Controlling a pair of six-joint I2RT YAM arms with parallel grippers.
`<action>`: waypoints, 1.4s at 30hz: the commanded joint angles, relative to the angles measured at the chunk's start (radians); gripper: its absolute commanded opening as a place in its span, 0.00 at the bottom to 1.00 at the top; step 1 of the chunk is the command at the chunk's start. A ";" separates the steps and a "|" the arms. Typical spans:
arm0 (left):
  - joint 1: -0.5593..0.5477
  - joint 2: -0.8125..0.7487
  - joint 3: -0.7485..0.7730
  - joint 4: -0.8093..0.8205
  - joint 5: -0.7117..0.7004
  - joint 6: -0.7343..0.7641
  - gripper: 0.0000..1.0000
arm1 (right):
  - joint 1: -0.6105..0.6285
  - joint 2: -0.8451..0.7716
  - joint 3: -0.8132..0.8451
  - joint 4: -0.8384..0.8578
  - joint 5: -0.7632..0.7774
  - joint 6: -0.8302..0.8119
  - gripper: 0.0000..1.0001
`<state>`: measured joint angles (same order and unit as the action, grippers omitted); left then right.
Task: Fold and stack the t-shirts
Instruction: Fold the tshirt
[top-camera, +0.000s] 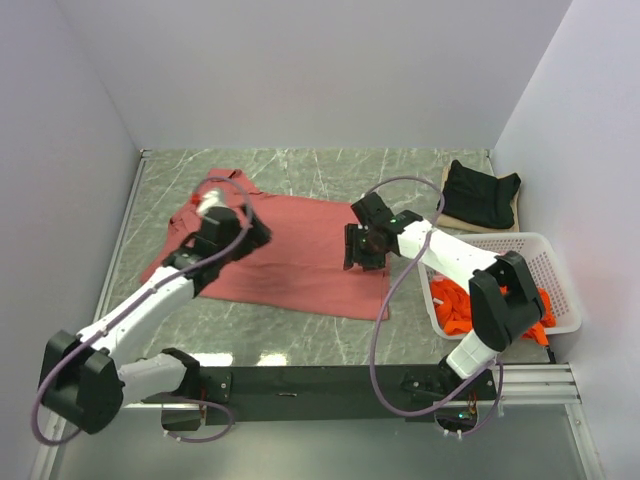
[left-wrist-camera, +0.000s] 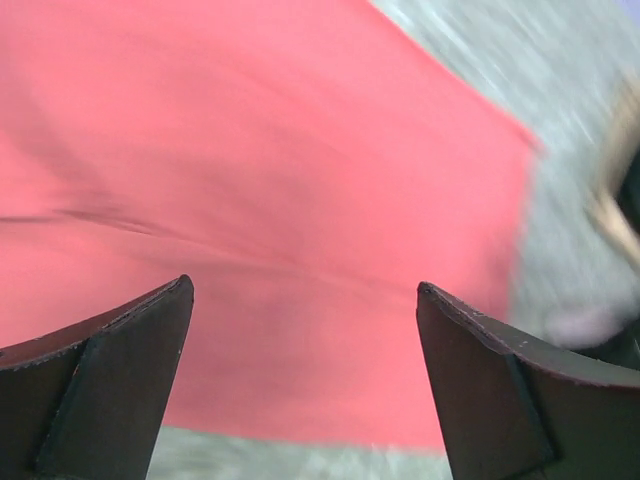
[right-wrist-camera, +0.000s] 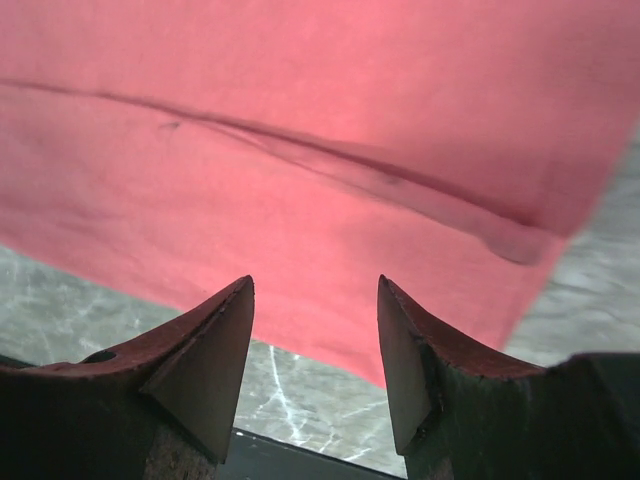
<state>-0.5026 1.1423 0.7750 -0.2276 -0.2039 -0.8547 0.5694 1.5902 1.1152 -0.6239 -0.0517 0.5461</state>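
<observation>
The brick-red t-shirt (top-camera: 290, 250) lies spread flat on the marble table, and fills the left wrist view (left-wrist-camera: 250, 180) and the right wrist view (right-wrist-camera: 300, 130). My left gripper (top-camera: 238, 232) hovers over its left part, open and empty (left-wrist-camera: 305, 290). My right gripper (top-camera: 362, 250) hovers over its right edge, open and empty (right-wrist-camera: 315, 285). A black t-shirt (top-camera: 481, 192) lies folded at the back right. Orange cloth (top-camera: 455, 305) sits in the basket. The pink shirt is out of view.
The white lattice basket (top-camera: 545, 270) stands at the right, under my right arm's elbow. A tan board (top-camera: 515, 218) lies under the black shirt. Grey walls close in the table on three sides.
</observation>
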 joint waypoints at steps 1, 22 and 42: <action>0.155 -0.035 -0.022 -0.154 -0.032 0.017 0.99 | 0.024 0.039 0.034 0.038 -0.051 -0.005 0.60; 0.334 0.163 -0.045 -0.107 -0.144 0.097 0.72 | 0.075 0.025 -0.074 0.075 -0.093 0.028 0.60; 0.366 0.336 0.032 -0.009 -0.140 0.183 0.30 | 0.096 0.066 -0.043 0.053 -0.096 0.014 0.60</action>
<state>-0.1413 1.4776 0.7692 -0.2729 -0.3336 -0.6918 0.6533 1.6444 1.0424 -0.5720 -0.1452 0.5610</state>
